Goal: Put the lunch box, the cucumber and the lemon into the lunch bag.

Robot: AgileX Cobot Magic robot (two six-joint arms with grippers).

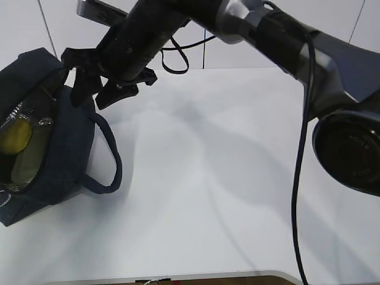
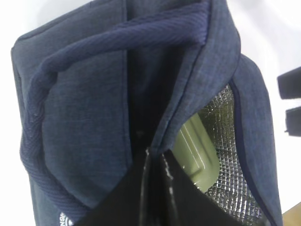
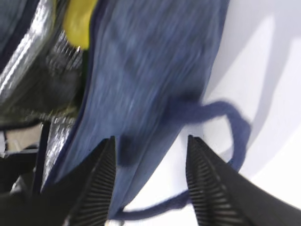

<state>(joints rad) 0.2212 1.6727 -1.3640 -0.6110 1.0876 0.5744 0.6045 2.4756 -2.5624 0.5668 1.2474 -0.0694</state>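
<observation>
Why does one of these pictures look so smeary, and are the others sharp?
Right wrist view: the bag is streaked with motion blur. Left wrist view: sharp, weave and silvery lining clear. Exterior view: the near arm looms large and soft, with faint shadows on the table.

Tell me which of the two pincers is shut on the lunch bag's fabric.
The left pincer: its tips pinch the navy edge of the lunch bag. The right pincer hangs open over the bag's outer side, gripping nothing.

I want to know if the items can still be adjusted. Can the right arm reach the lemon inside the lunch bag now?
Probably yes. The lunch bag mouth gapes, the lemon lies exposed inside, and the right gripper, fingers apart, hangs beside the rim. The bag's wall stands between them, so it must come over that.
</observation>
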